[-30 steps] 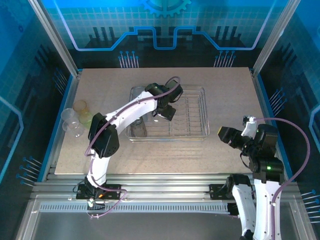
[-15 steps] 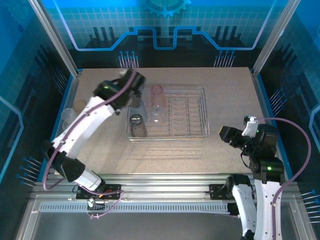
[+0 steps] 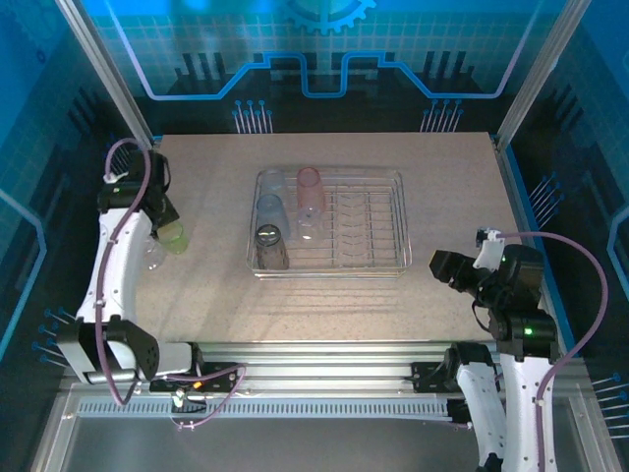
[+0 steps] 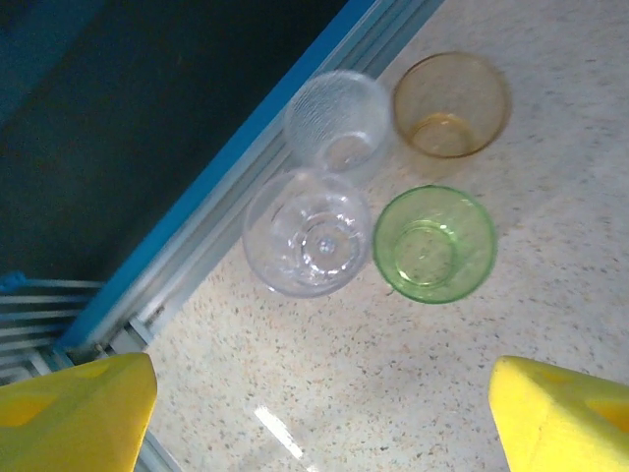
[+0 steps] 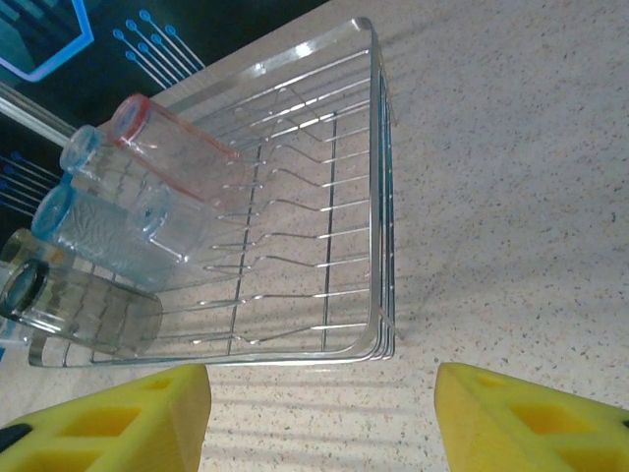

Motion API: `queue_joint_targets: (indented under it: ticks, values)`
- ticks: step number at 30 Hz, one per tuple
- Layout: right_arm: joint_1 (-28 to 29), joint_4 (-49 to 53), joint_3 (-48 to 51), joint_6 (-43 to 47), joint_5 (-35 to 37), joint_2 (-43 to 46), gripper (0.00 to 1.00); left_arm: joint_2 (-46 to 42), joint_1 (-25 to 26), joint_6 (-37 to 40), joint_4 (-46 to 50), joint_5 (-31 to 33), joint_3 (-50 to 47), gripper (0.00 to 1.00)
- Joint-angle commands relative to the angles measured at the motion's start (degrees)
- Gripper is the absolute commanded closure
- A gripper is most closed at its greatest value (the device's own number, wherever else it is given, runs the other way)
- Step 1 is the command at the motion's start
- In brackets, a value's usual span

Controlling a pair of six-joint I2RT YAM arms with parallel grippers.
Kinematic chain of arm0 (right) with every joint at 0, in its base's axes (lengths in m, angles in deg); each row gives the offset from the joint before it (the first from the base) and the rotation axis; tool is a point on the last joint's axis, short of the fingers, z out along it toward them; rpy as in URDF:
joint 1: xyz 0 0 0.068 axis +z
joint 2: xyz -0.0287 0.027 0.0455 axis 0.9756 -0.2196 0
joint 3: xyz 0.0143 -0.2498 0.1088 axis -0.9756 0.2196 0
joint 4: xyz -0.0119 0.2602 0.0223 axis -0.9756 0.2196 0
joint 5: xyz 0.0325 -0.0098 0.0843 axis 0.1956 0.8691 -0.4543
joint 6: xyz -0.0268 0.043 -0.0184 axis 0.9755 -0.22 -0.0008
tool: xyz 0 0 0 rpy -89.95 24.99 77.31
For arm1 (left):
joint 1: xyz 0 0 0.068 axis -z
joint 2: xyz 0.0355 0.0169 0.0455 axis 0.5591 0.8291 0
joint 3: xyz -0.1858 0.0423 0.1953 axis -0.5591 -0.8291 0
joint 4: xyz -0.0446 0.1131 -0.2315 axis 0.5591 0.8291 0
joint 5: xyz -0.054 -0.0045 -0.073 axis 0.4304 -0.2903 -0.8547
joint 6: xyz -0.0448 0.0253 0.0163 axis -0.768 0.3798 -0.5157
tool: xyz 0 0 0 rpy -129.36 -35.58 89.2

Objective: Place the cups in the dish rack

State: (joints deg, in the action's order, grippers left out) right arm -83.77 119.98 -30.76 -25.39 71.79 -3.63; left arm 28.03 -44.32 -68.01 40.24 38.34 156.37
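Observation:
Four loose cups stand upright by the table's left edge: a green cup [image 4: 434, 243], an amber cup [image 4: 451, 104], a smooth clear cup [image 4: 308, 232] and a ribbed clear cup [image 4: 337, 120]. My left gripper [image 4: 314, 423] hovers open above them with nothing between its fingers. From the top view it [image 3: 163, 214] hangs beside the green cup [image 3: 174, 236]. The dish rack [image 3: 383, 211] holds a pink cup [image 3: 311, 189], a blue cup [image 3: 270, 211] and a grey cup [image 3: 272, 248] at its left end. My right gripper [image 3: 442, 265] is open and empty, just off the rack's near right corner [image 5: 378, 329].
The blue rail and metal frame [image 4: 211, 211] run right beside the loose cups. The right half of the rack [image 5: 324, 226] shows bare prongs. Open tabletop [image 3: 324, 305] lies between the rack and the arm bases.
My left arm swung from over the rack out to the left edge above the loose cups, leaving the pink cup in the rack. The right arm stayed put.

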Motion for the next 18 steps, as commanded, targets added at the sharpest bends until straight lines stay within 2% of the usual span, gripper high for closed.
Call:
queue_joint_targets:
  ticks: [1, 5, 9, 18]
  values:
    - [1.59, -1.21, 0.89, 1.51, 1.01, 0.19, 0.37, -1.6, -7.61, -4.65, -3.79, -8.12, -4.37, 0.11]
    - [2.23, -1.04, 0.72, 1.88, 1.36, 0.1, 0.37, -2.38, -15.1, -6.76, -8.61, -13.02, -9.45, 0.16]
    - [2.42, -1.25, 1.16, 1.54, 1.37, 0.02, 0.37, -0.31, -19.92, -7.39, -10.84, -14.98, -11.49, 0.2]
    - [2.43, -1.38, 0.85, 0.15, 0.41, -0.25, 0.37, 3.04, -24.3, -9.94, -14.72, -17.94, -14.14, 0.19]
